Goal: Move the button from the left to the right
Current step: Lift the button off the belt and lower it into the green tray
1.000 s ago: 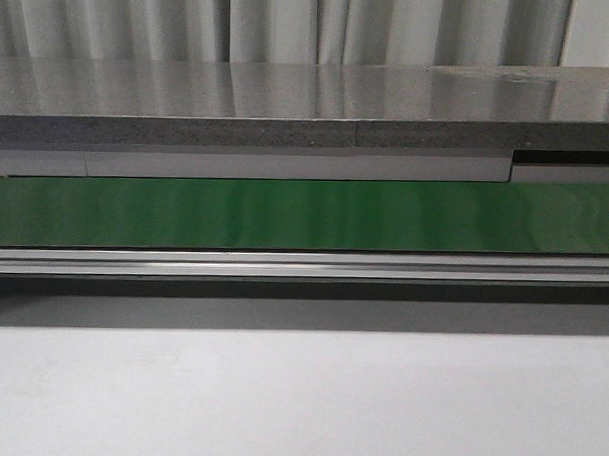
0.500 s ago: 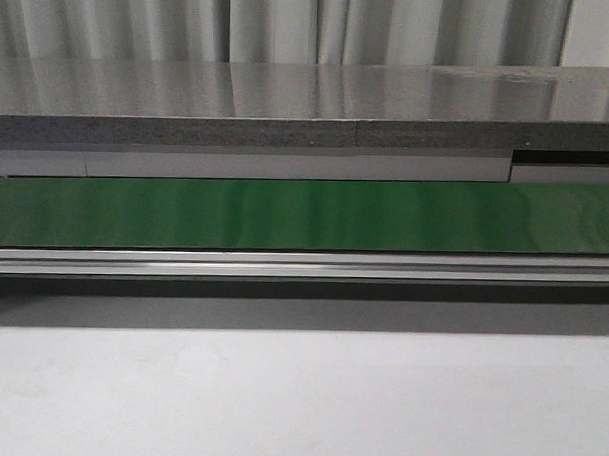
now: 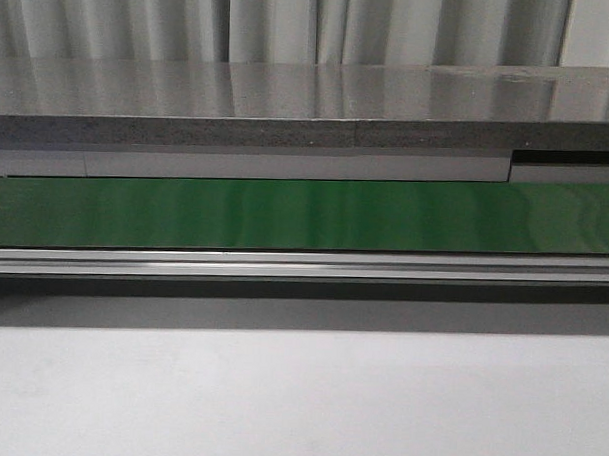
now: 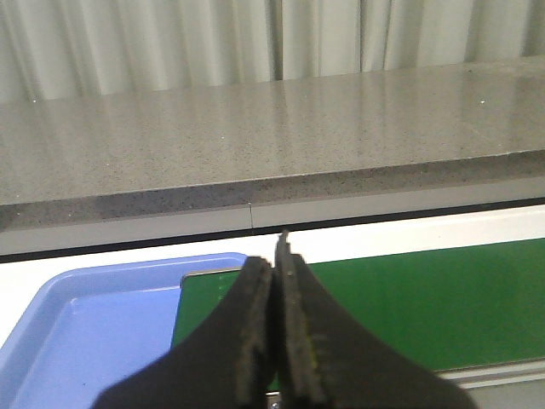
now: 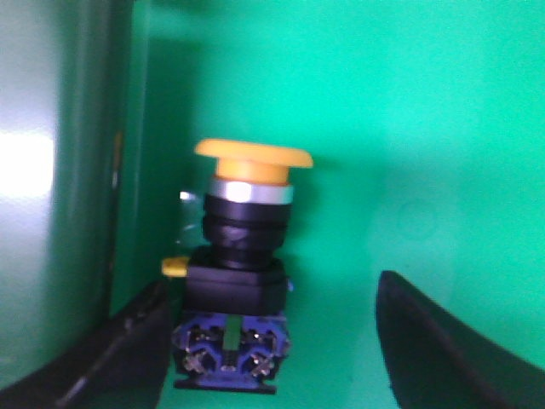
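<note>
Pale pleated curtains (image 3: 292, 22) hang behind a speckled grey stone-like counter (image 3: 289, 92), its polished top catching soft reflections, while a smooth green conveyor belt (image 3: 305, 213) runs flat across the front view above a ribbed aluminium rail (image 3: 303, 265) and a matte white tabletop (image 3: 299, 398). Neither arm shows in that front view. Seen from the left wrist, the left gripper (image 4: 274, 273) has its two dark, rough-padded fingers (image 4: 254, 324) pressed flat together with nothing between them, poised over the belt's end beside a shallow blue plastic tray (image 4: 77, 332) with rounded corners. Seen from the right wrist, the yellow-capped push-button switch (image 5: 238, 281) lies on the green belt, its mushroom cap above a chrome collar, black cylindrical neck, square black block and blue terminal base. The right gripper (image 5: 277, 341) stands spread wide around it, one black finger (image 5: 119, 349) just beside the switch's base, the other well clear.
</note>
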You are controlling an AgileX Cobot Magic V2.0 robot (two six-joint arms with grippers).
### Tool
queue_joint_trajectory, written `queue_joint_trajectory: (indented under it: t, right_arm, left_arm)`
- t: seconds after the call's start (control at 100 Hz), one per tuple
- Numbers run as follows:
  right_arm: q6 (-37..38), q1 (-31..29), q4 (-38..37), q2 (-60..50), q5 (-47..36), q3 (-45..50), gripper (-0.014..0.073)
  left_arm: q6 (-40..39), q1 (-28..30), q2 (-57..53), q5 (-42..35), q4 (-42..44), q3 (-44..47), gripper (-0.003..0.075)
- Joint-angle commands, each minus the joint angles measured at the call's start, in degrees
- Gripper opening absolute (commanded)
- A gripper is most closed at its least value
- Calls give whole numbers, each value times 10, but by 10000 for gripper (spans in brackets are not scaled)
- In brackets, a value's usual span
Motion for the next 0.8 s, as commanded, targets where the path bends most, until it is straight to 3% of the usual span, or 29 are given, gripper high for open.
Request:
queue_joint_trajectory:
  t: [0.0,0.37,0.79]
  right_arm:
    - [-5,-4,7,-30,-19,-18,548]
    - [30,-8,-1,-73,-12,-58,539]
    - [29,53,119,-156,-20,-62,539]
  left_arm:
    - [-1,-6,4,-48,-2,-15,-20]
    - [-1,-6,4,-48,-2,-15,-20]
    - [-1,-6,4,-48,-2,-15,-20]
